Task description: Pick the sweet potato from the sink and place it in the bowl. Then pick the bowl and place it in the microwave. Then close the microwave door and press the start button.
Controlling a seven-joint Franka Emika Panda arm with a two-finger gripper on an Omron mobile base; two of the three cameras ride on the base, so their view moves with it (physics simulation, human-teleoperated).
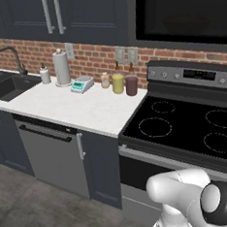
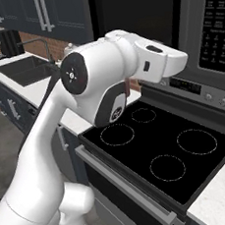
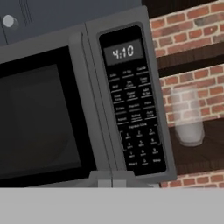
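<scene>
The microwave (image 3: 87, 109) hangs above the stove, and the microwave door (image 3: 37, 118) with its black glass window lies flat against the front, shut. To the right of the door is the control panel (image 3: 133, 100), whose display reads 4:10. My gripper (image 3: 111, 179) is shut with nothing in it, its tips together just below the panel's lower left corner. In the right base view my arm reaches up toward the microwave (image 2: 212, 19). The black sink (image 1: 6, 86) with its gooseneck faucet lies at the far left of the counter. The bowl and the sweet potato are hidden.
A black glass stove (image 1: 184, 124) sits under the microwave. The white counter (image 1: 81, 108) carries a paper towel roll (image 1: 61, 67), a small scale (image 1: 81, 84) and several bottles (image 1: 118, 82) by the brick wall. A glass (image 3: 188, 116) stands on a shelf to the microwave's right.
</scene>
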